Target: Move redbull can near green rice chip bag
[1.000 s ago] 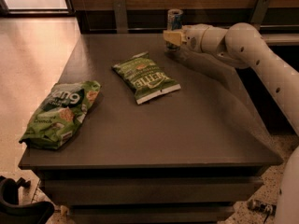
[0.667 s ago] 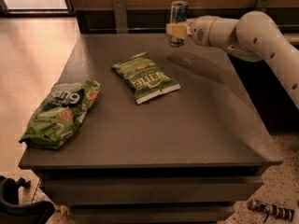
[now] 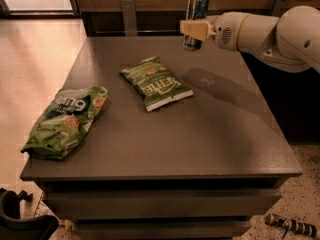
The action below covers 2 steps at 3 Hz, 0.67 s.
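Note:
The redbull can (image 3: 197, 6), slim, silver and blue, is held upright above the table's far edge. My gripper (image 3: 194, 30) is shut on the can's middle, with the white arm reaching in from the right. The green rice chip bag (image 3: 64, 121), bright green and puffy with white lettering, lies at the table's left front edge, far from the can.
A smaller olive-green KETTLE bag (image 3: 156, 82) lies near the middle of the dark table (image 3: 200, 149). A wooden wall with metal brackets runs behind the table. Part of a black object (image 3: 20, 219) shows at the lower left.
The gripper has lifted the can off the table's far edge and moved it slightly up and right. Both bags have stayed in place.

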Each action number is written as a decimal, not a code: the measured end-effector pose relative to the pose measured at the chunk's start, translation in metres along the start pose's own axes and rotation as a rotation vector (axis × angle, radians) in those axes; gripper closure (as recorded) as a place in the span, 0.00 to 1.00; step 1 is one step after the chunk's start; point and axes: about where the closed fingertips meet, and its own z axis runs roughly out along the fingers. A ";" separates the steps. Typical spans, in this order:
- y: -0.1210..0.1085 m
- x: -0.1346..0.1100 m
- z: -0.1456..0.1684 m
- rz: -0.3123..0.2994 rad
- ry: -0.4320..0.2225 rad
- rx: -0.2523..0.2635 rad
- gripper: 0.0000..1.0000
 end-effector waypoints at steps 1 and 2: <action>0.063 0.007 -0.026 0.020 -0.035 -0.037 1.00; 0.107 0.014 -0.036 0.011 -0.072 -0.078 1.00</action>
